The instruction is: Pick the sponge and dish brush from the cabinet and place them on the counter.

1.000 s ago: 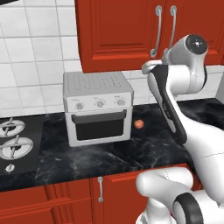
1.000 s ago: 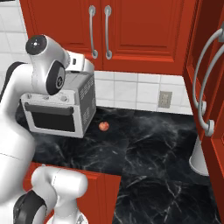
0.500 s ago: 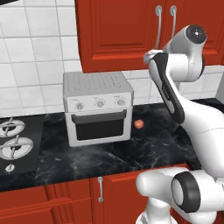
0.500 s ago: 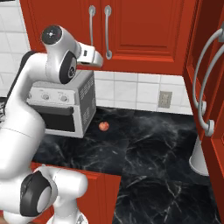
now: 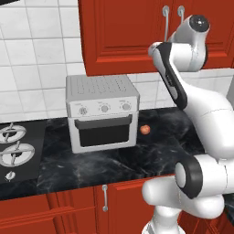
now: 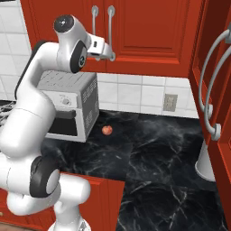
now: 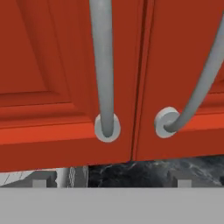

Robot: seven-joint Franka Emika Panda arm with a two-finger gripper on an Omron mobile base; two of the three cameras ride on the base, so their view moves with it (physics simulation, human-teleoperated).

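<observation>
Sponge and dish brush sit somewhere we cannot see, presumably behind the closed panelled doors of the glossy red wall cabinet (image 5: 123, 36), so the job has barely begun. We have raised our claw (image 6: 109, 53) to the lower ends of the two long curved silver handles (image 7: 104, 65), where the doors meet. In the hand view the left handle's round foot sits at about 6 o'clock of centre and the right handle's foot at roughly 3 o'clock, both close ahead. Our claw stands fully spread with nothing between its fingers.

Below us the glossy black marble bench (image 5: 119, 162) carries a boxy silver toaster oven (image 5: 101, 112) and, at its 3 o'clock in the left base view, a small round red fruit (image 5: 145, 129); a black stovetop with silver burners (image 5: 16, 146) lies at the bench's 9 o'clock end.

Our worry from here is the grab. The two handles stand near each other, so a slightly off approach could straddle the seam or catch the wrong bar. The bars are smooth and curved, and we judge a weak pinch near the foot would slide along them when we pull. Pulling straight back instead of along the door's arc could strain the hinge or wrench our claw free. A swinging door might also strike our own wrist, which hangs close to the cabinet front.
</observation>
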